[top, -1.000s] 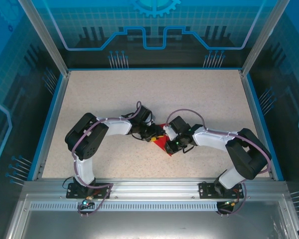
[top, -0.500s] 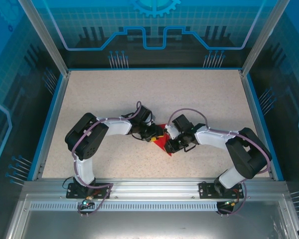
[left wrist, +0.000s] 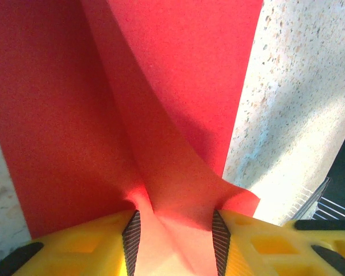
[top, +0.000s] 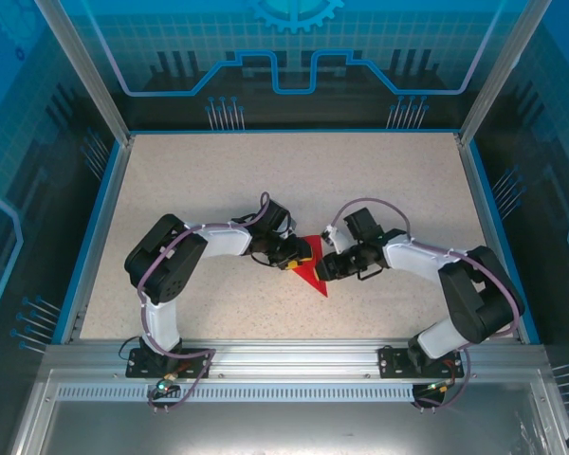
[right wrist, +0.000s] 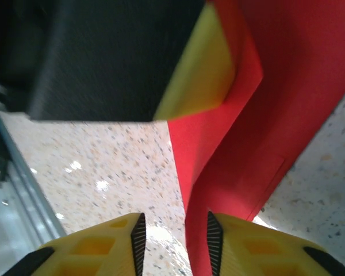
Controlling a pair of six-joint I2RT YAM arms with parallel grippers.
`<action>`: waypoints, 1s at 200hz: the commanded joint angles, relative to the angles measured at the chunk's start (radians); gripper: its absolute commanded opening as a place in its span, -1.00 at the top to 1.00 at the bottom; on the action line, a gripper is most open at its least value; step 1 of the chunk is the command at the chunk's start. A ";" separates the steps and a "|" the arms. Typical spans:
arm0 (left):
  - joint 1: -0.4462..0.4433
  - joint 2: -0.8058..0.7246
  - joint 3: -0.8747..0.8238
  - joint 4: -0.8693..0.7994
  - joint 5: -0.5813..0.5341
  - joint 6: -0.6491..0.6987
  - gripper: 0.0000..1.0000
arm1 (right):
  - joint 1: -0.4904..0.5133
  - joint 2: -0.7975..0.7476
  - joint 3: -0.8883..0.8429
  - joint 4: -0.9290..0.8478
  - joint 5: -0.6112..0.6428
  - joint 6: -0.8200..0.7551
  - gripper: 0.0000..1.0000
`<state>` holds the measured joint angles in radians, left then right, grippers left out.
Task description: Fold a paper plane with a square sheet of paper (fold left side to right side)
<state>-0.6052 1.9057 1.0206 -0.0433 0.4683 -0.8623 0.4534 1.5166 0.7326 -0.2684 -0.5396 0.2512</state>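
The red paper sheet lies near the middle of the speckled counter, between the two arms; from above it reads as a narrow triangle with its point toward the near edge (already folded, no flat square). The left end effector sits on the sheet's left side, and the right end effector is just beside its right side. In the left wrist view a raised ridge of the paper runs up between the yellow fingers and meets both dark pads – the left end effector is part open over that fold, with the rest of the sheet spreading flat beyond it. In the right wrist view the fingers stand apart, bare counter showing in the gap; the sheet's edge lies against the inner face of one pad but is not pinched. Farther off in that view, one yellow finger of the left arm rests on the red paper.
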 commanded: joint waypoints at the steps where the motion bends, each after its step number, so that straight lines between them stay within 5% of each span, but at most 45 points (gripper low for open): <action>1: -0.003 0.040 0.002 -0.059 -0.045 0.018 0.17 | -0.046 -0.004 -0.001 0.057 -0.153 0.023 0.21; 91: -0.002 0.040 0.004 -0.058 -0.044 0.020 0.17 | -0.103 0.166 0.085 0.129 -0.163 0.084 0.25; 200: -0.002 0.037 0.004 -0.061 -0.044 0.021 0.17 | -0.124 0.200 0.061 0.153 -0.147 0.101 0.44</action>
<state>-0.6052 1.9057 1.0241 -0.0479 0.4610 -0.8619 0.3523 1.7042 0.8005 -0.1413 -0.7143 0.3408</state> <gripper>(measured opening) 0.413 0.283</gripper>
